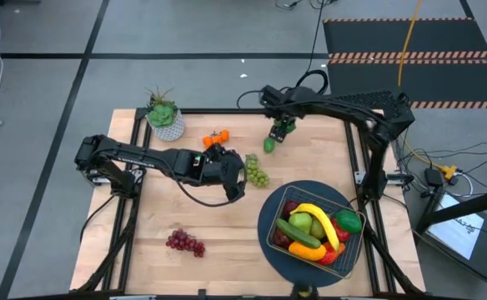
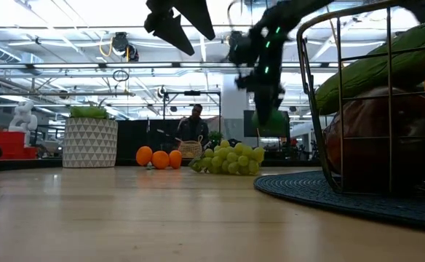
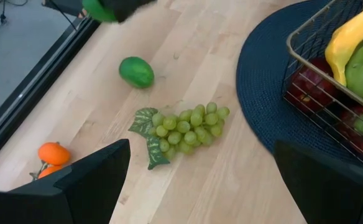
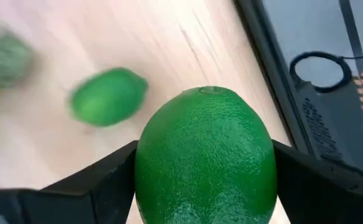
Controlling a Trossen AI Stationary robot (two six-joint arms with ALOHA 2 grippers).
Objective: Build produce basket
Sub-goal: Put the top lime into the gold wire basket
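The right gripper (image 1: 282, 127) grips a lime (image 4: 205, 158) between its fingers, lifted off the surface (image 1: 227, 233) near the far edge, with a second lime (image 1: 269, 145) lying just below it. So the step in hand looks like carrying this lime to the basket (image 1: 353, 200), which sits on a round mat (image 1: 267, 218) at the near right, already heaped with banana (image 1: 318, 218), cucumber (image 1: 298, 232) and more. Next it must swing over the basket and let go above the pile.

The left gripper (image 1: 235, 177) hangs spread wide, empty, beside the green grapes (image 1: 256, 172). Oranges (image 1: 216, 137), purple grapes (image 1: 185, 242) and a potted plant (image 1: 165, 117) wait on the pale wood. Beyond are a grey floor, striped mats, cables, and a person far back.
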